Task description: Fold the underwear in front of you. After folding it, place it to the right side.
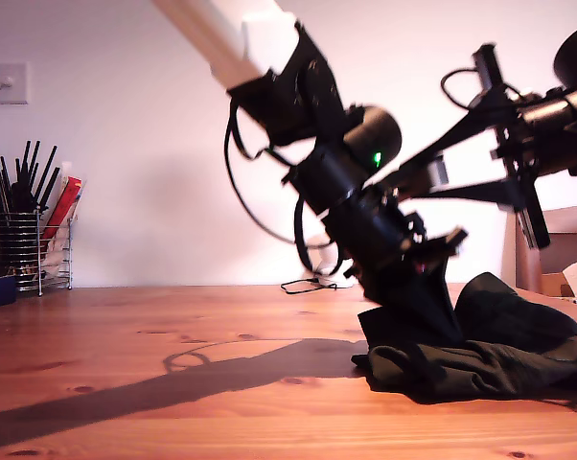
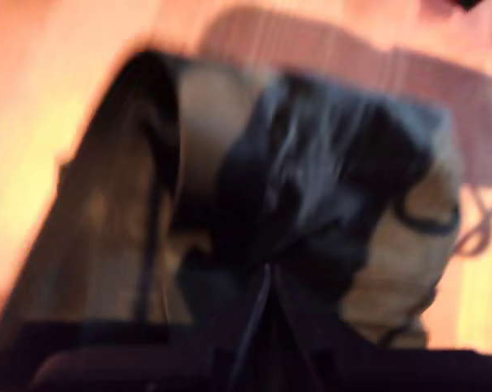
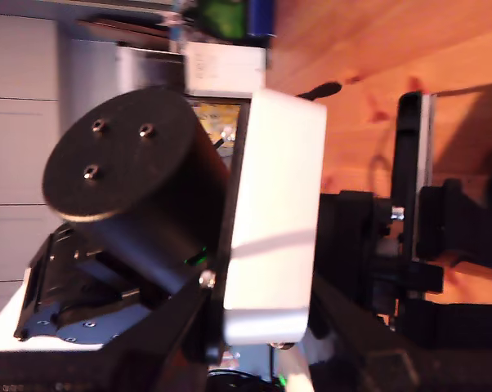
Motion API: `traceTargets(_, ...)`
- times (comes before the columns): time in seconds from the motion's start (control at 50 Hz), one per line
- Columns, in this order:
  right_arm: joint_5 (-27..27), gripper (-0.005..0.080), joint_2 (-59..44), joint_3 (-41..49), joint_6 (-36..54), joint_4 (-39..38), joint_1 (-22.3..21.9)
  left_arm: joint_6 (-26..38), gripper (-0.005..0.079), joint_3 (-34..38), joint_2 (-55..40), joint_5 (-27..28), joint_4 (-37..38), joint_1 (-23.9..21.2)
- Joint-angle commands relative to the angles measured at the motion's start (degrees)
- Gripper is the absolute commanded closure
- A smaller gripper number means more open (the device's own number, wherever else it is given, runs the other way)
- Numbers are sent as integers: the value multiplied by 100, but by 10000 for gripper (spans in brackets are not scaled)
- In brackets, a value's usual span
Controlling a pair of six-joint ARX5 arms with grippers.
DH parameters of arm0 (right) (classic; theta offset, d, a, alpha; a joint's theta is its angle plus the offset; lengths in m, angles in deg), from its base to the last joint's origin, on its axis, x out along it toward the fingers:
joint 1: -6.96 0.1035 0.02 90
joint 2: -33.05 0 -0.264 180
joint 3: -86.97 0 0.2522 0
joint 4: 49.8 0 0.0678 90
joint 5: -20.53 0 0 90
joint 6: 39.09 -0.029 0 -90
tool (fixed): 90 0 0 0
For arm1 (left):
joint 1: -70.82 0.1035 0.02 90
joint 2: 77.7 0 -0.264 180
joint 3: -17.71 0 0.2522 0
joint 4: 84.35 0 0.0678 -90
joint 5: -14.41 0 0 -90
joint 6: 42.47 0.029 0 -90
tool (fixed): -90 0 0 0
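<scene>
Folding appears part done: the underwear [image 1: 480, 350] lies bunched on the surface [image 1: 173, 383] at the exterior view's right, first gripper [image 1: 427, 311] pressed into it, second gripper raised, finger states indeterminate, placement remaining.

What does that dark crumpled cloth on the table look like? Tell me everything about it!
The underwear is soft, wrinkly cloth, so dark green it looks almost black. It lies bunched in a low heap on the wooden table, toward the exterior view's right. Part of it is pulled up into a peak where my first gripper reaches down into it. The first wrist view is blurred, showing only dark folds gathered at the tool, so whether it is pinching the cloth cannot be told.
</scene>
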Motion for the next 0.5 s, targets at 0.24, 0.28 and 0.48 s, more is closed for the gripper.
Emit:
traceTargets(0.24,426,727,868,-162,186,-22,24,-175,762,-240,-111,343,129,566)
traceTargets(0.28,376,686,868,-162,205,52,26,-175,762,-271,-94,345,157,568)
traceTargets(0.48,173,312,868,-166,256,149,39,-46,762,-282,83,343,219,542)
